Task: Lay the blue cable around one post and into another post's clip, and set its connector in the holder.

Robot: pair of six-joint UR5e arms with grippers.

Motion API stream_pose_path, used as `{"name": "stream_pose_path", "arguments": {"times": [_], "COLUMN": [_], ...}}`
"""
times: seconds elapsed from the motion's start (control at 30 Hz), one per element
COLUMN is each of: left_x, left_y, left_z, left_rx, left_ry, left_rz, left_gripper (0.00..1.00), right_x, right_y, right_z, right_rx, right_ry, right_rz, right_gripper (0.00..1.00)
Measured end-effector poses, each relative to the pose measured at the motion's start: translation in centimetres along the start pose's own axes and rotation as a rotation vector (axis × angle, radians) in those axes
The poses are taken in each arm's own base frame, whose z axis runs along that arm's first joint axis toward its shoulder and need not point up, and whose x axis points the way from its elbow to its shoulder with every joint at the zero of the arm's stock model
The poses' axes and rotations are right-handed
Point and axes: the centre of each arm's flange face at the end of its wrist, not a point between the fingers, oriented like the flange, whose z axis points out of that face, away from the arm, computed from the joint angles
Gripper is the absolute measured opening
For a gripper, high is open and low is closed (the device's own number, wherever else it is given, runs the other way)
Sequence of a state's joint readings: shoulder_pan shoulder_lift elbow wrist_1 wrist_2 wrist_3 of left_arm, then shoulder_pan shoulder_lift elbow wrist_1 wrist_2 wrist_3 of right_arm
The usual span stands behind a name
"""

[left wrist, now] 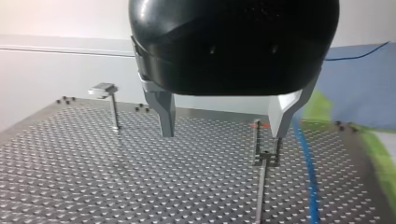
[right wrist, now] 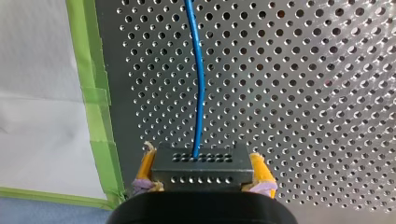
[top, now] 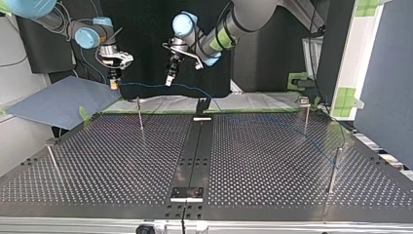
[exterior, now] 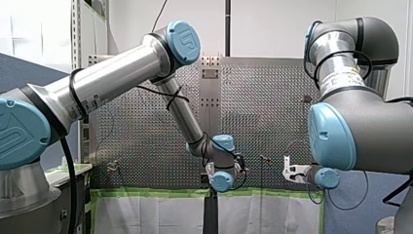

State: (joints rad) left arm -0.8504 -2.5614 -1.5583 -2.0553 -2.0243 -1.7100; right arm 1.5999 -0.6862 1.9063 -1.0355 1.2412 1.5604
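Right tool [right wrist: 203, 166] clamps one connector [right wrist: 201, 171] — one blue cable [right wrist: 200, 93] attached.

Front camera looks from behind the arms [exterior: 112, 78] over the perforated table [exterior: 146, 146], a low one faces them across it, and close cameras behind my left gripper [left wrist: 221, 134] and my right gripper [right wrist: 202, 157] share the blue cable [right wrist: 200, 93].
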Motion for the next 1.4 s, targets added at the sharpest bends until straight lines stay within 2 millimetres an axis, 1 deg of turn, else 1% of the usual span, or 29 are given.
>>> {"name": "stream_pose_path", "arguments": {"times": [0.23, 0.33, 0.6, 0.77, 1.1, 1.17, 1.3, 1.4], "left_x": [-0.7, -0.9, -0.4, 0.0, 0.7, 1.2, 2.9, 3.4], "left_y": [0.0, -0.4, -1.6, -1.9, -0.7, -0.4, 0.6, 1.0], "left_z": [0.9, 1.0, -0.1, -0.9, -1.2, -1.4, -1.7, -1.3], "left_rx": [-0.01, -0.002, 0.019, 0.026, -0.001, -0.007, -0.018, -0.029], "left_ry": [-0.062, -0.086, -0.055, -0.016, 0.052, 0.064, 0.086, 0.078], "left_rz": [-0.028, -0.034, 0.035, 0.097, 0.157, 0.165, 0.172, 0.162], "left_gripper": [1.0, 1.0, 1.0, 1.0, 1.0, 1.0, 1.0, 1.0], "right_x": [0.0, 0.0, 0.0, 0.0, 0.0, 0.0, 0.0, 0.0], "right_y": [0.0, 0.0, 0.0, 0.0, 0.0, 0.0, 0.0, -0.1], "right_z": [0.0, 0.0, 0.0, 0.1, 0.0, 0.0, 0.0, 0.0], "right_rx": [0.0, 0.0, 0.0, 0.0, 0.001, 0.001, 0.001, 0.001], "right_ry": [0.002, 0.004, 0.005, 0.006, 0.003, 0.003, 0.003, 0.003], "right_rz": [-0.001, -0.001, 0.0, -0.001, -0.001, -0.001, -0.001, -0.001], "right_gripper": [0.0, 0.0, 0.0, 0.0, 0.0, 0.0, 0.0, 0.0]}}
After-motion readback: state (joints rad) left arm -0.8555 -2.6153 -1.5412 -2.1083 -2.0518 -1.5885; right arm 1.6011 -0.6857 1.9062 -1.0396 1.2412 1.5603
